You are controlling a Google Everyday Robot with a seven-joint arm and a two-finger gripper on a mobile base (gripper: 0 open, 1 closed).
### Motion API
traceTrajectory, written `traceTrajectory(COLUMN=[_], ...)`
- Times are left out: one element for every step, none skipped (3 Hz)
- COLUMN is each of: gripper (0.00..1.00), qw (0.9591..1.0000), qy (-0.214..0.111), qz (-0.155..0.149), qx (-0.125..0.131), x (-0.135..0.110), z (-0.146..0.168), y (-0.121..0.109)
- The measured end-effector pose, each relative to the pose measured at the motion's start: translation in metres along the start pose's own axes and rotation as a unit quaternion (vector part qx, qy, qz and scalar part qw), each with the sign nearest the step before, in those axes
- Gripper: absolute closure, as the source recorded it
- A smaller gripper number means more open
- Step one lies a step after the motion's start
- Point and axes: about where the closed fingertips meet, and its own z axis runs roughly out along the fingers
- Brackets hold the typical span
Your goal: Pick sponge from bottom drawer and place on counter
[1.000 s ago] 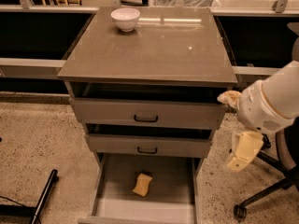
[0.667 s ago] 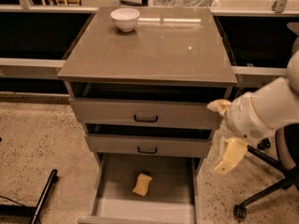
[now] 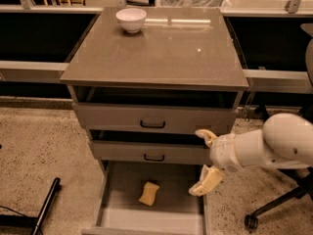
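The pale-yellow sponge (image 3: 149, 194) lies on the floor of the open bottom drawer (image 3: 117, 218), near its middle. The counter (image 3: 161, 48) is the glossy grey-brown top of the cabinet. My gripper (image 3: 204, 161) hangs at the right front of the cabinet, level with the middle drawer and above the right side of the bottom drawer. Its two cream fingers are spread apart, one up and one down, with nothing between them. The sponge is down and to the left of it, apart from it.
A white bowl (image 3: 131, 19) stands at the back left of the counter. The two upper drawers (image 3: 152, 119) with black handles are pulled out a little. A black chair base with a caster (image 3: 252, 222) is at the lower right. A black bar (image 3: 45, 207) lies on the floor at left.
My arm and gripper have moved left and down, from beside the cabinet's right edge to in front of the middle drawer, over the bottom drawer's right side. The sponge has not moved.
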Motion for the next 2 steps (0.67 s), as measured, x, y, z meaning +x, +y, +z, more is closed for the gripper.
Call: traceTrajectory(gripper=[0.0,0.0], qw=[0.9998,0.9996], qy=[-0.005,-0.011], qz=[0.0,0.007], qx=[0.022,0.026], x=[0.0063,0.0075], z=[0.0086,0.018], y=[-0.0138,-0.011])
